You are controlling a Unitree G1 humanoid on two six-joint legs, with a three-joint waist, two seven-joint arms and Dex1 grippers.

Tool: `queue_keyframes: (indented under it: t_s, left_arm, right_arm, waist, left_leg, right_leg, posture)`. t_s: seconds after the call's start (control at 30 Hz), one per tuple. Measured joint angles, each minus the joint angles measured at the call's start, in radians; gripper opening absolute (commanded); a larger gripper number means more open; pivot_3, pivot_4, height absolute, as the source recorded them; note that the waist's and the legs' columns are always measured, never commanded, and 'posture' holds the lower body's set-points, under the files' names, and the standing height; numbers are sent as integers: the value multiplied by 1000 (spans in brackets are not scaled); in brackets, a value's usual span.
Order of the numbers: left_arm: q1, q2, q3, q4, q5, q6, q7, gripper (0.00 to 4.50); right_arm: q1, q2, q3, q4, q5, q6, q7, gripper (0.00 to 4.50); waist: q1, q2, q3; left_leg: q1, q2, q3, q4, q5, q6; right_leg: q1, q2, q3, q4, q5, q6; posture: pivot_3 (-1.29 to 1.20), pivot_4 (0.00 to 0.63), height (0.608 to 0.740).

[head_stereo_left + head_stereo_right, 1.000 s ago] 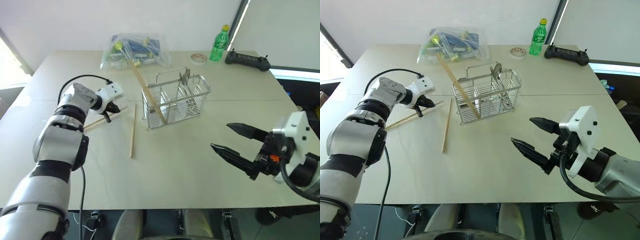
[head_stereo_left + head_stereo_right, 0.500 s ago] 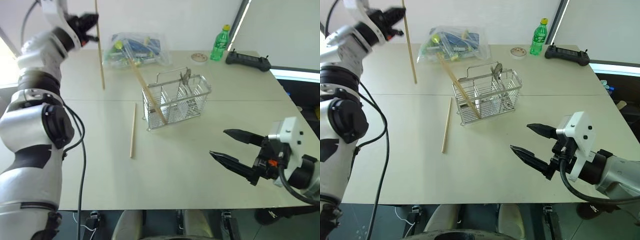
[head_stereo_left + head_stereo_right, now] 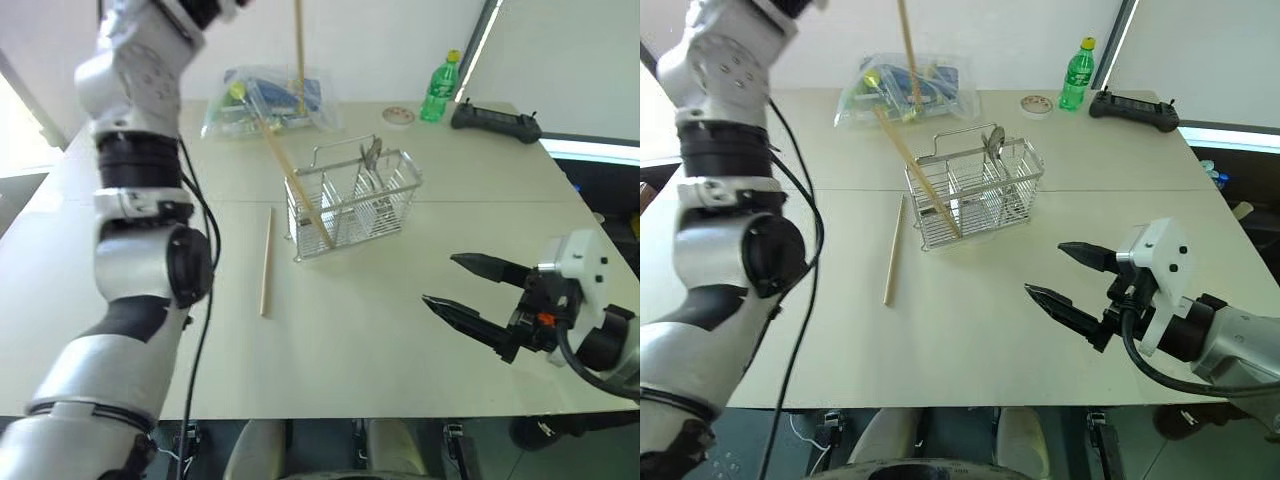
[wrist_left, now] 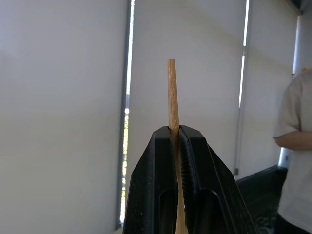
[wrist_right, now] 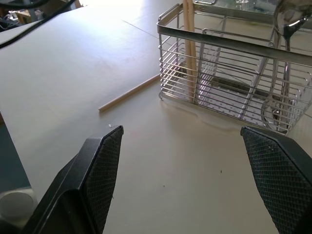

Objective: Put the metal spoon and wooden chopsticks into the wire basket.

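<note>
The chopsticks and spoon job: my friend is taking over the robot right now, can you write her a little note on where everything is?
Left gripper: jaws shut on one wooden chopstick, held upright high above the table's far side, near the plastic bag.
Right gripper: jaws open, empty, hovering low over the table's near right part.
Wire basket: mid-table. The metal spoon stands in it; two more chopsticks lean in its left end.
Fourth chopstick: flat on the table, left of the basket.
Done: spoon and two chopsticks in.
Left: drop in the held chopstick, then fetch the one on the table.
</note>
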Motion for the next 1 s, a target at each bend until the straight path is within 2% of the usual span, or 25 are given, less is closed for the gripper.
queue_keyframes:
  t_s: [0.17,0.37,0.5,0.6,0.8,0.83,1.0]
  left_arm:
    - [153,-23,-86,-97,-5,32,-10,22]
    - [186,-5,-96,-150,-7,47,5,22]
    - [265,-31,-107,-222,-16,72,35,22]
    - [319,-58,-113,-236,-32,102,62,1078]
    - [356,-56,-111,-328,-63,150,80,4201]
    - [356,-56,-111,-336,-71,158,81,4441]
    - [355,-24,-110,-368,-115,202,78,4441]
  right_arm:
    - [14,14,-2,-6,0,0,-27,3974]
    - [20,24,-4,-14,1,-6,-53,3974]
    - [11,24,-2,-13,1,-12,-64,3974]
    - [-7,24,2,-10,0,-12,-70,3974]
    - [-24,24,20,14,-1,-13,-69,3974]
    - [-29,24,23,17,-1,-13,-69,3974]
    - [-54,24,33,32,-2,-13,-73,3974]
  waist:
    - [2,2,-1]
    - [4,2,-1]
    - [6,2,-1]
    - [5,2,-1]
    - [4,2,-1]
    - [4,2,-1]
    - [4,2,-1]
  left_leg:
    - [0,0,0,0,0,0]
    - [-1,0,0,1,0,0]
    - [0,0,-1,1,0,0]
    - [-1,0,-1,2,0,0]
    - [-1,0,-1,2,0,0]
    - [-1,0,-1,2,0,0]
    - [-1,0,-1,2,0,0]
  right_leg:
    - [0,1,0,1,0,-1]
    - [1,1,0,-1,0,-1]
    - [1,1,0,-1,0,-1]
    - [1,1,0,-1,1,-1]
    - [1,1,0,-1,0,-1]
    - [1,1,0,-1,0,-2]
    - [1,1,0,-1,0,-2]
  posture:
    - [0,150,690]
    - [0,150,690]
    - [0,150,690]
    - [0,150,690]
    - [0,150,690]
    - [0,150,690]
    - [0,150,690]
